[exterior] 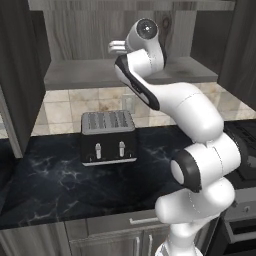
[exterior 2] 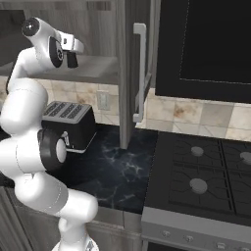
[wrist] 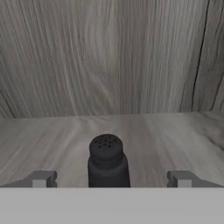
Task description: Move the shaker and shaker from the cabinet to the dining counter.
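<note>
Hand view: pincer (wrist: pixel 109 179) spread wide, 1 dark shaker (wrist: pixel 108 162) upright on cabinet shelf (wrist: pixel 175 131), centred btwn the tips, not yet pinched. Risk: closing off-centre or pushing fwd could tip it over toward back wall.

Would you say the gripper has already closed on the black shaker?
No, the black shaker stands untouched between the gripper's wide-open fingers.
</note>
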